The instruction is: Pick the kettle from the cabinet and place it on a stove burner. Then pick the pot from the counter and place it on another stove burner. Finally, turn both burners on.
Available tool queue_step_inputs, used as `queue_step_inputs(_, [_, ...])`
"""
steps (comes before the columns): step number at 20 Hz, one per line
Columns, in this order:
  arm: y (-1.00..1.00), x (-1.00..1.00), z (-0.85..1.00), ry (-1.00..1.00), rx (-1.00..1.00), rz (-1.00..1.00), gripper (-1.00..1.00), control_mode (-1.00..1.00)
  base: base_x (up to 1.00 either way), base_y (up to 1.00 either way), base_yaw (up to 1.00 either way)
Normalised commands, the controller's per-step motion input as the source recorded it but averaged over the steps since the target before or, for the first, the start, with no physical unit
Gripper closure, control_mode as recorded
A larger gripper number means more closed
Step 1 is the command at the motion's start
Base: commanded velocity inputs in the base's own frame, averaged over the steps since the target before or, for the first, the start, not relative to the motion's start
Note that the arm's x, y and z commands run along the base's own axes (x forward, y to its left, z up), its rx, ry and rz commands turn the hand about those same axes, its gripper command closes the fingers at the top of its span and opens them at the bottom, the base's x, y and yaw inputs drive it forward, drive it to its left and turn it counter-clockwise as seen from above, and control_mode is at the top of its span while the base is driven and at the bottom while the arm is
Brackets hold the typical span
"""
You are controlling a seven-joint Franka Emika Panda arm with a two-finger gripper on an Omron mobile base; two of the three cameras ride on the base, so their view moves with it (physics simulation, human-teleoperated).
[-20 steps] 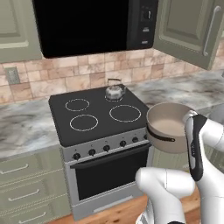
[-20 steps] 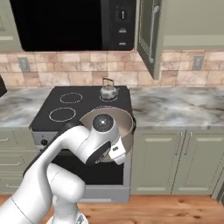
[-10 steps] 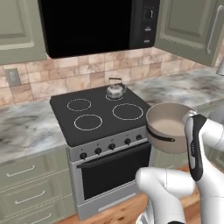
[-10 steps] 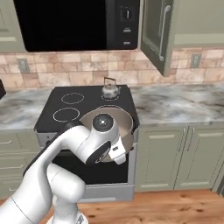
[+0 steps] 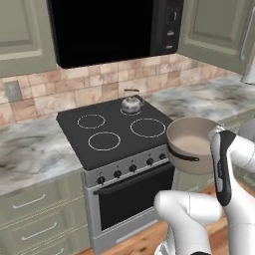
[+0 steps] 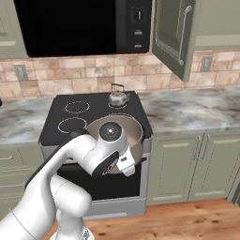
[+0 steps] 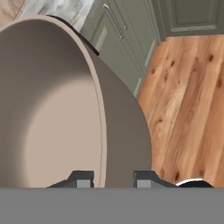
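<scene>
The taupe pot (image 5: 191, 143) hangs level in the air off the front right corner of the black cooktop (image 5: 115, 130), above the wooden floor. My gripper (image 7: 113, 179) is shut on its rim, one fingertip inside the beige bowl and one outside on the wall. In the right base view the pot (image 6: 133, 129) sits partly behind my arm. The small silver kettle (image 5: 131, 104) stands upright on the back right burner, as the right base view's kettle (image 6: 117, 98) also shows. The front right burner (image 5: 148, 127) and both left rings are bare. The olive cabinet door (image 6: 171, 33) stands open.
A black microwave (image 5: 109, 27) hangs over the stove. A row of knobs (image 5: 132, 168) lines the stove front above the oven door. Marbled counter (image 6: 190, 110) runs right of the stove, with olive doors beneath and wooden floor (image 7: 188, 100) in front.
The whole scene has slid slightly in both base views, so the base has moved. The pot stays in my gripper in the same place relative to the arm.
</scene>
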Motion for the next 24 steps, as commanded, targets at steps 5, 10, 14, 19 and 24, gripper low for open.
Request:
queue_step_inputs(5, [0.0, 0.0, 0.0, 0.0, 0.0, 0.0, 1.0, 1.0, 0.48, 0.46, -0.07])
queue_step_inputs(10, [0.0, 0.0, 0.0, 0.0, 0.0, 0.0, 1.0, 1.0, 0.32, 0.45, -0.04])
queue_step_inputs(14, [0.0, 0.0, 0.0, 0.0, 0.0, 0.0, 1.0, 1.0, 0.03, 0.64, -0.04])
queue_step_inputs(19, [0.0, 0.0, 0.0, 0.0, 0.0, 0.0, 1.0, 1.0, 0.0, 0.64, -0.07])
queue_step_inputs(24, [0.0, 0.0, 0.0, 0.0, 0.0, 0.0, 1.0, 1.0, 0.17, 0.42, -0.1])
